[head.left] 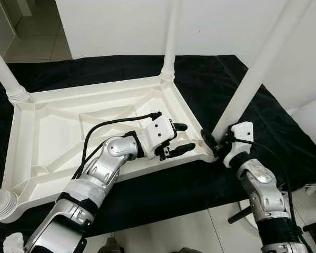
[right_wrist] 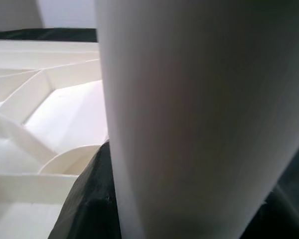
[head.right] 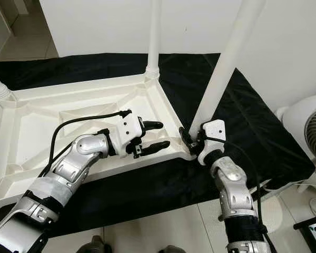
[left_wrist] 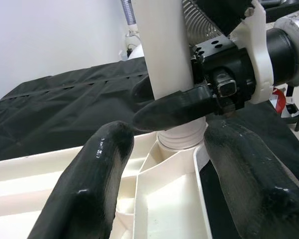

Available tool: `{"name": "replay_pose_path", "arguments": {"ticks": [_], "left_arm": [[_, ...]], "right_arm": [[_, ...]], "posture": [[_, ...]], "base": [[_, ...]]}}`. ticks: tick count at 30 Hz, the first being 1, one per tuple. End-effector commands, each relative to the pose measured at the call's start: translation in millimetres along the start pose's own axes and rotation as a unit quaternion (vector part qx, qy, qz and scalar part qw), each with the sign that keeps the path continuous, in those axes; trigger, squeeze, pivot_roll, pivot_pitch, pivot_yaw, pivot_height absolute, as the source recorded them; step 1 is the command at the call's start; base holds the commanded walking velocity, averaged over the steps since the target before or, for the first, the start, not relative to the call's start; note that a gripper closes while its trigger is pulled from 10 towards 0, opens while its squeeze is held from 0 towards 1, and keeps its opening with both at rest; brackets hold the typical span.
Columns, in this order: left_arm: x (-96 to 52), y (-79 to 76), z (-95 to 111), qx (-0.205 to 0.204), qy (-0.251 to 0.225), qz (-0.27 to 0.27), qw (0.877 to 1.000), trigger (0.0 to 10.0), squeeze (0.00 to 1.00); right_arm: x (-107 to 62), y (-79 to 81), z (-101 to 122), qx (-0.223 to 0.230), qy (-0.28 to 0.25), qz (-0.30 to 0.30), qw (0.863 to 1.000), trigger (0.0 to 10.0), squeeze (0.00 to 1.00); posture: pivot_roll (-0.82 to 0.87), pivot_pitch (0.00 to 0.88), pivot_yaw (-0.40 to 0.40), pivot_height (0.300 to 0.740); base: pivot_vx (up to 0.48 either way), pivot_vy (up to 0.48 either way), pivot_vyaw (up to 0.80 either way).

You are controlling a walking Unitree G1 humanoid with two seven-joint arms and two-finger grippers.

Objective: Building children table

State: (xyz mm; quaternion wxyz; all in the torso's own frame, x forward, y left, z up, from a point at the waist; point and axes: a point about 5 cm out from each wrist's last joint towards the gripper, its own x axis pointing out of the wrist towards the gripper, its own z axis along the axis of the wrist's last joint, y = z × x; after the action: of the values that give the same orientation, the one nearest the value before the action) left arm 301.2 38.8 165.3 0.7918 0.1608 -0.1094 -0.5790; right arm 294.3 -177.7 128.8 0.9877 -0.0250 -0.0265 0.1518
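Left eye view: right pincer (head.left: 210,141) clamps corner leg (head.left: 253,74).

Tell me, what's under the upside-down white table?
A black cloth lies under the upside-down white table, spread over a raised work table. The work table itself is covered, so unseen.

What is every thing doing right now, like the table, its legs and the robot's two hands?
Table top: upside down on the black cloth.
Near right leg: standing in its corner socket, held near its base.
Far leg: standing in its corner.
Left legs: standing in their corners.
Right gripper: shut on the near right leg.
Left gripper: open, empty, over the table top.
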Motion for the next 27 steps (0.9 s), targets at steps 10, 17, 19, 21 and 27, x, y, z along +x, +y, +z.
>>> {"name": "replay_pose_path", "arguments": {"ticks": [10, 17, 19, 21, 27], "left_arm": [[2.2, -4.7, 2, 0.009, 0.0, -0.03, 0.999, 10.0, 0.0], [2.5, -4.2, 2, 0.011, -0.001, -0.029, 1.0, 10.0, 0.0], [2.4, -4.1, 2, 0.011, -0.001, -0.028, 1.0, 10.0, 0.0], [2.4, -4.1, 2, 0.011, -0.001, -0.028, 1.0, 10.0, 0.0], [2.7, -4.4, 1, 0.011, 0.0, -0.03, 0.999, 10.0, 0.0]], "right_arm": [[-1.0, 27.3, -13, 0.069, 0.046, -0.2, 0.976, 10.0, 0.0], [3.4, 44.7, -7, 0.102, 0.03, -0.243, 0.964, 10.0, 0.0], [3.5, 44.7, -2, 0.111, 0.018, -0.246, 0.963, 10.0, 0.0], [3.5, 44.7, -2, 0.111, 0.018, -0.246, 0.963, 10.0, 0.0], [-2.0, 39.3, 5, 0.094, -0.004, -0.228, 0.969, 10.0, 1.0]], "posture": [[0.0, 0.0, -0.037, 0.74], [0.01, 0.0, -0.05, 0.74], [0.0, 0.0, -0.047, 0.74], [0.0, 0.0, -0.047, 0.74], [0.0, 0.0, -0.048, 0.74]], "base": [[0.0, 0.0, 0.0], [0.0, 0.0, 0.0], [0.0, 0.0, 0.0], [0.0, 0.0, 0.0], [0.0, 0.0, 0.0]]}}
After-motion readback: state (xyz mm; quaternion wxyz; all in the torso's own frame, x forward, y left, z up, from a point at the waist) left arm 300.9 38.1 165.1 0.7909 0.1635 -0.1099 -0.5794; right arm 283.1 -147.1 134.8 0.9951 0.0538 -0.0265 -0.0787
